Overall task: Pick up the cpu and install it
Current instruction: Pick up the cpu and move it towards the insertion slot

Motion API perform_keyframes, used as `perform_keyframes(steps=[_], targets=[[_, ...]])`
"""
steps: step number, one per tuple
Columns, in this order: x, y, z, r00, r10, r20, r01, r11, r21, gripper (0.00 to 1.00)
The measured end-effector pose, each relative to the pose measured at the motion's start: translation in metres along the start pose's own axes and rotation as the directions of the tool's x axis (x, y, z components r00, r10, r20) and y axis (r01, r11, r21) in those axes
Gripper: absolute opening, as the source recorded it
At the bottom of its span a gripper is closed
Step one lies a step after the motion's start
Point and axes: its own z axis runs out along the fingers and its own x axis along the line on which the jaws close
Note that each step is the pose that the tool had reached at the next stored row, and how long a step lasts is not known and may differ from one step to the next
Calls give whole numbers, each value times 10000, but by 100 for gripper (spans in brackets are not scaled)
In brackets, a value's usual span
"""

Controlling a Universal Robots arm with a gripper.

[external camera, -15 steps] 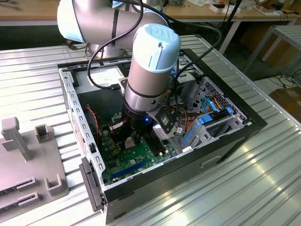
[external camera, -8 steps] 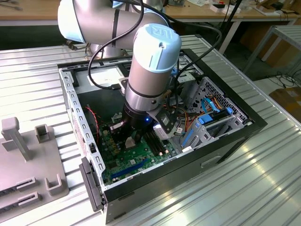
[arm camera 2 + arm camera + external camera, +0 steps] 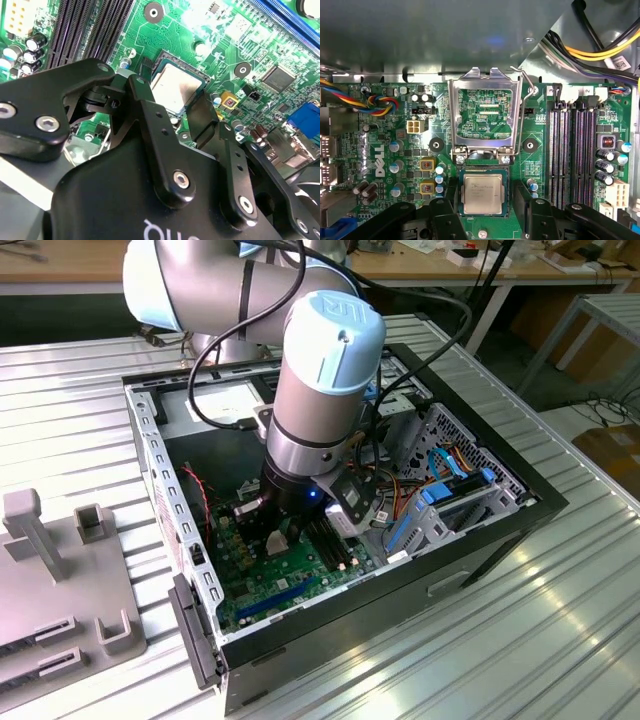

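The cpu [image 3: 482, 194] [image 3: 175, 86], a silvery square with a greenish rim, lies flat in its socket on the green motherboard [image 3: 395, 150] [image 3: 225, 30] [image 3: 290, 585]. My gripper [image 3: 484, 200] [image 3: 175, 102] [image 3: 275, 540] hangs just over it, open. Its black fingers [image 3: 522, 197] [image 3: 142, 95] stand on either side of the chip with a narrow gap at each edge. The socket's metal load plate [image 3: 482, 117] is swung up and open, its wire lever [image 3: 522, 115] raised beside it.
The arm reaches down into an open computer case [image 3: 150, 470] on a ribbed metal table. Memory slots [image 3: 570, 150] run beside the socket, and coloured cables [image 3: 380, 102] lie on the other side. A drive cage [image 3: 450, 500] fills the case's right in the exterior view. A grey fixture [image 3: 60, 570] sits at that view's left.
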Motion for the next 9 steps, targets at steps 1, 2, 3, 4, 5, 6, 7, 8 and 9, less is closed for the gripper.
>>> perform_keyframes(steps=[1,2,3,4,5,6,7,8,9], targets=[[0,0,0,10000,6,0,-6,10000,-1,55],[-1,0,0,10000,6,0,-6,10000,0,55],[-2,0,1,10000,6,0,-6,10000,-1,55],[-2,0,1,10000,6,1,-6,10000,-1,55],[-2,0,1,10000,6,1,-6,10000,0,55],[-2,0,1,10000,6,1,-6,10000,-1,55],[-2,1,-1,10000,4,1,-4,10000,-1,55],[-2,1,-9,10000,-3,3,3,10000,-4,55],[-2,2,-19,10000,-12,6,12,10000,-11,55]])
